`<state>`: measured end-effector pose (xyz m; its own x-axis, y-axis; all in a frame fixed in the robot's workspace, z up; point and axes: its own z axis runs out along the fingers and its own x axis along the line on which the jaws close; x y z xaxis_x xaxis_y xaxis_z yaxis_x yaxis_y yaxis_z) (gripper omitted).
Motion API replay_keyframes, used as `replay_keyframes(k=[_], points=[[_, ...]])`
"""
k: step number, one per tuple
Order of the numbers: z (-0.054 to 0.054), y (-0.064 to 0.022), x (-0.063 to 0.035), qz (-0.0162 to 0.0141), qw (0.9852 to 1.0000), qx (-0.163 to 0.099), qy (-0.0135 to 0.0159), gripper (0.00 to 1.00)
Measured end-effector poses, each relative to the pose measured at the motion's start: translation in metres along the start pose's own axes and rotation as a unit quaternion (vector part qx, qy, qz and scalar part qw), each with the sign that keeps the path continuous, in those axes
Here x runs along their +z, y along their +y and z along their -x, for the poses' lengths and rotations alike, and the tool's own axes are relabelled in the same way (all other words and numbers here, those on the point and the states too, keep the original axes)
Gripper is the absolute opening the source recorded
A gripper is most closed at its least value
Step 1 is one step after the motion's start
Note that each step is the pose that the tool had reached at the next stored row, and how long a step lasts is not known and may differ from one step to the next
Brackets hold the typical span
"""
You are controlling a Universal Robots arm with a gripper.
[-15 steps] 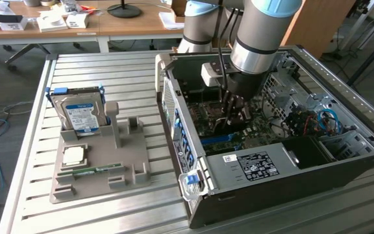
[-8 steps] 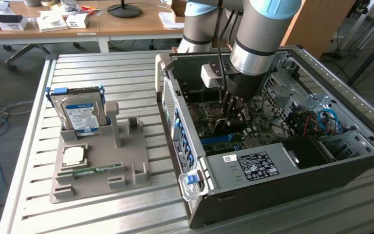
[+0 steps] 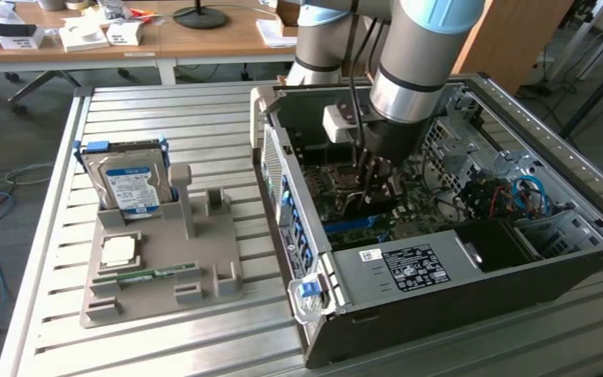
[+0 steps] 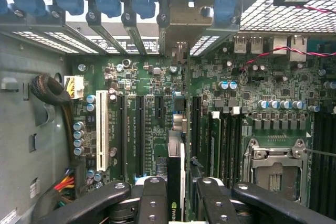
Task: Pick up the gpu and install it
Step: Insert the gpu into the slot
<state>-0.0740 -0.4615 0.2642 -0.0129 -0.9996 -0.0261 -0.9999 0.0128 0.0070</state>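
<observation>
A: Where is the thin, flat black gpu [image 4: 175, 182]?
B: Edge-on, pinched between the black fingers of the gripper [image 4: 178, 205], over the green motherboard [image 4: 157, 77] among its long black slots.
A: And the arm?
B: The grey robot arm [image 3: 417, 63] reaches down into the open dark metal computer case [image 3: 438, 314].

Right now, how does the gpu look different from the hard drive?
The gpu is thin and black; the hard drive is boxy and silver with a blue-white label. The gpu is inside the case, gripped by the gripper over the green board; the hard drive stands in the grey holder outside the case. Both are upright, on edge.
</observation>
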Motion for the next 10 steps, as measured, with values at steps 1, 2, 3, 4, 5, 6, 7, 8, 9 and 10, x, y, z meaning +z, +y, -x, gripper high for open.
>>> replay_keyframes(k=[1, 2, 3, 4, 5, 6, 7, 8, 9, 10], points=[[0.0000, 0.0001, 0.0008, 0.0000, 1.0000, 0.000, -0.0001, 0.26], [0.0000, 0.0002, 0.0011, 0.0000, 1.0000, 0.000, 0.0000, 0.26], [0.0000, 0.0002, 0.0010, 0.0000, 1.0000, 0.000, 0.0001, 0.26], [0.0000, 0.0001, 0.0011, 0.0000, 1.0000, 0.000, 0.0001, 0.26], [0.0000, 0.0002, 0.0011, 0.0000, 1.0000, 0.000, 0.0001, 0.26], [0.0000, 0.0002, 0.0012, 0.0000, 1.0000, 0.000, 0.0001, 0.26], [0.0000, 0.0002, 0.0021, -0.0001, 1.0000, 0.000, -0.0002, 0.26], [0.0000, 0.0002, 0.0028, -0.0001, 1.0000, 0.000, -0.0001, 0.26], [-0.0001, 0.0002, 0.0035, 0.0000, 1.0000, 0.000, 0.0000, 0.26], [-0.0001, 0.0003, 0.0043, 0.0000, 1.0000, 0.000, 0.0000, 0.26]])
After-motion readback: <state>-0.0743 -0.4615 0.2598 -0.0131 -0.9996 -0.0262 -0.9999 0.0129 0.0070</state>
